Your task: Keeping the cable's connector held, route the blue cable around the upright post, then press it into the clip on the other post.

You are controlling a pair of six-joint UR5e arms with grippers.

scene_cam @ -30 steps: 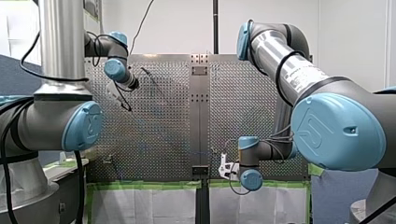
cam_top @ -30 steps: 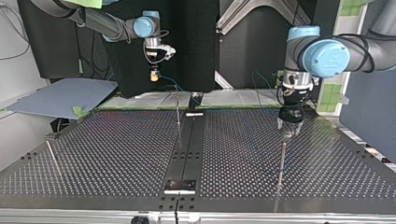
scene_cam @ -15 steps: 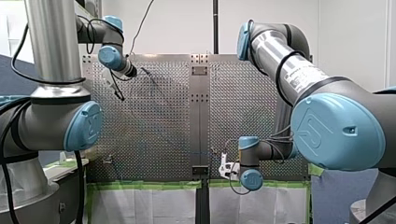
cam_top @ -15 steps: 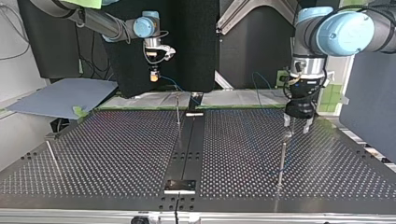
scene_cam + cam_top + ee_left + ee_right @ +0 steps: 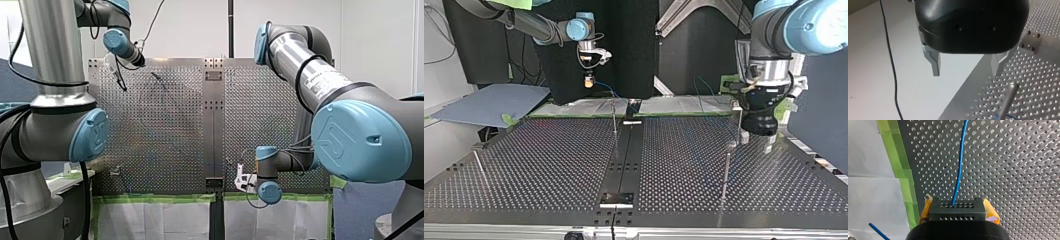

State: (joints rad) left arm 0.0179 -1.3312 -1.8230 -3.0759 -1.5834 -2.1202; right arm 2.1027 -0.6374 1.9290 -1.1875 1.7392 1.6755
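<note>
Your right claw (image 5: pixel 588 80) hangs at the top view's left, above the far edge of the table (image 5: pixel 549 165). Its yellow pads (image 5: pixel 926 210) are clamped on the black connector (image 5: pixel 957 208), one pad on each side of the block. The blue cable (image 5: pixel 959 167) leaves the connector's front face between the pads. In the right wrist view it runs straight ahead of the claw over the holed plate, beside a strip of green tape (image 5: pixel 904 182). In the top view it sags from the claw toward the table's far edge near the thin middle post (image 5: pixel 614 120); past that it is too faint for you to follow. Further right a second post (image 5: pixel 725 170) stands upright, well apart from the connector. Your left claw (image 5: pixel 754 141) sits at the far right, just beside that post's top and on its far side. Its metal fingers (image 5: pixel 934 63) stand apart with nothing between them. In the left wrist view the post lies ahead of the claw, off toward one finger and not in the gap. A small trace of blue shows at its foot, well clear of the fingertips.
</note>
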